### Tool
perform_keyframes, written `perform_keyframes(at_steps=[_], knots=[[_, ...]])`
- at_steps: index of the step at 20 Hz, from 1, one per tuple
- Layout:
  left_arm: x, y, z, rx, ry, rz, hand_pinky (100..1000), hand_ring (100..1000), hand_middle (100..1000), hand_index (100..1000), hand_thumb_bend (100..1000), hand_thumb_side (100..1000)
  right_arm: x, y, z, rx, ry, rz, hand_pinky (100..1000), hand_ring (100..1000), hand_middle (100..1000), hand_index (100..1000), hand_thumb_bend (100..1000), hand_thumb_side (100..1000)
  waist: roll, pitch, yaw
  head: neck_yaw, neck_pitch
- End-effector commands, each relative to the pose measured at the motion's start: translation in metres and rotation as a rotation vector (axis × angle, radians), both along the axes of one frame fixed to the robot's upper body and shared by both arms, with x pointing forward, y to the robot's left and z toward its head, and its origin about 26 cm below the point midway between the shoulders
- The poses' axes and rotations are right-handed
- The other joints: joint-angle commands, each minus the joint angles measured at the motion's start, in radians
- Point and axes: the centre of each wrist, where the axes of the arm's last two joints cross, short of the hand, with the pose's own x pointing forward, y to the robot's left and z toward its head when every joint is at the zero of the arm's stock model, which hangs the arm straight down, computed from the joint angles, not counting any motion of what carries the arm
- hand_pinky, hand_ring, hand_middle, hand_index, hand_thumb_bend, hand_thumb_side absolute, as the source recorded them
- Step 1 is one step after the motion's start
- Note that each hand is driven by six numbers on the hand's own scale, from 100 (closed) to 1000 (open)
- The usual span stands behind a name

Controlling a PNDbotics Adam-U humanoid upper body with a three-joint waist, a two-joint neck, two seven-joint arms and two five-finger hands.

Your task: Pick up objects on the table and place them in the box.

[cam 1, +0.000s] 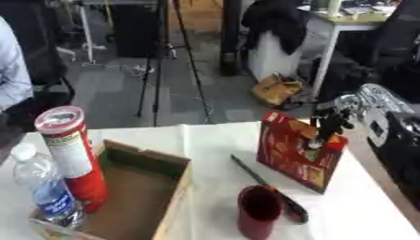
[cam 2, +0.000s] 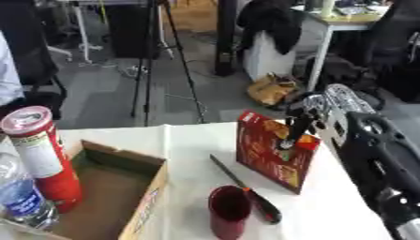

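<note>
Grey floor (cam 1: 176,89), white desk (cam 1: 344,28)

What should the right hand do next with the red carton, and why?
Probably lift it a little. The right hand has its fingers curled over the top edge of the red carton, which stands upright on the table. The cardboard box lies to the left, with the dark red cup between.

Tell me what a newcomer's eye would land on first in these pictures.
First, the red carton standing upright right of centre on the white table, with the right hand closing its fingers on the carton's top edge. Next, the tall red canister and the water bottle standing in the open cardboard box at the left. In front sits a dark red cup, beside a screwdriver lying on the table.
</note>
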Motion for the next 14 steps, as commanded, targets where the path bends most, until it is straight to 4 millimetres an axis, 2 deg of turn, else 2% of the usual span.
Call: perform_keyframes(at_steps=[1,14], knots=[[-0.002,0.000,0.005,0.013,-0.017,-0.008,903,741,778,735,100,988,-0.005,0.002,0.027,0.001,-0.083,0.008,181,323,372,470,390,352,-0.002,-0.019,-0.002,-0.002,-0.001],[-0.003,0.001,0.004,0.025,-0.009,-0.008,905,740,779,735,100,985,-0.012,0.005,0.055,0.051,-0.143,0.025,180,304,359,460,416,360,-0.007,-0.026,-0.008,0.000,0.003]])
